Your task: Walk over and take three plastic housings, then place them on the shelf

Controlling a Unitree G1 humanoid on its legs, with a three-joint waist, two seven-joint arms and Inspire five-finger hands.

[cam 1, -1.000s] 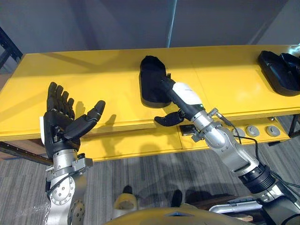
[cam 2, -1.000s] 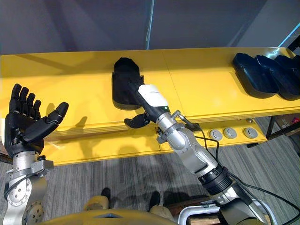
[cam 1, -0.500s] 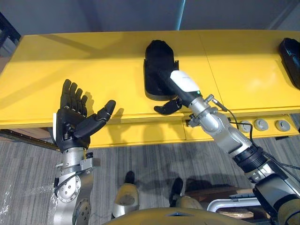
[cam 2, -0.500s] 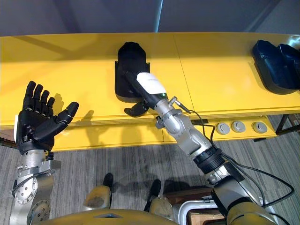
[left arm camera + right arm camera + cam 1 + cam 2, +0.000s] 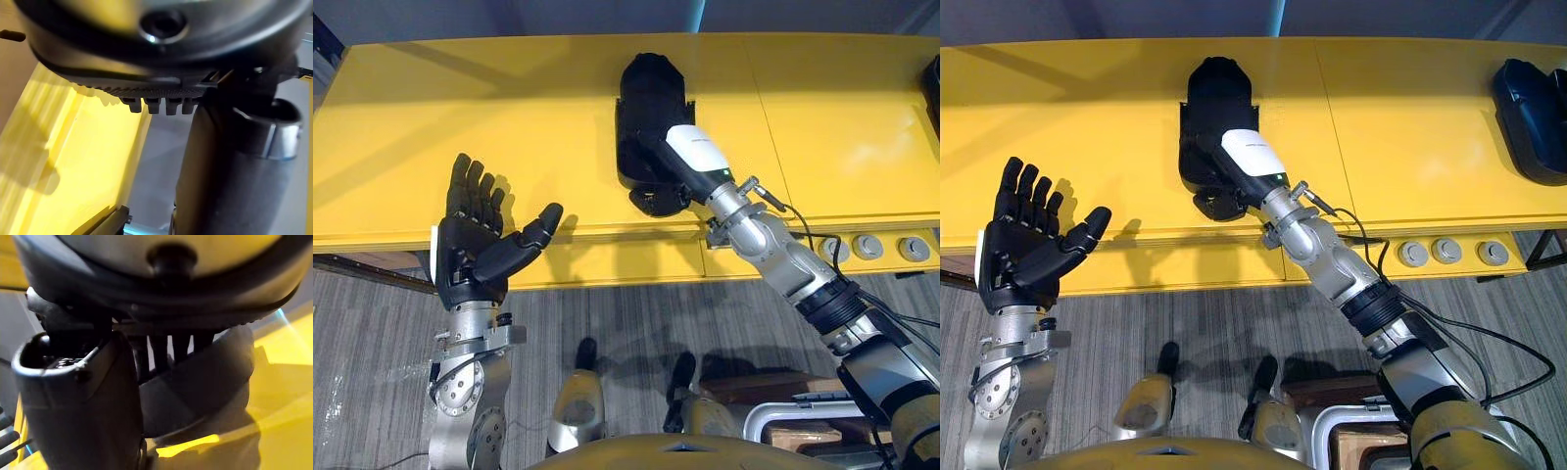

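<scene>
Progress is early: the long yellow worktop [image 5: 460, 117] bears the rounded black plastic housing [image 5: 649, 93], not yet lifted. A second dark housing [image 5: 1533, 98] lies well to the right of the fingers, and all three placings on the shelf remain. The right hand [image 5: 697, 157] appears to grasp the first housing, fingers over its top and thumb hooked on its near edge. The left hand [image 5: 475, 259] hovers empty, fingers [image 5: 475, 191] spread straight, touching nothing.
</scene>
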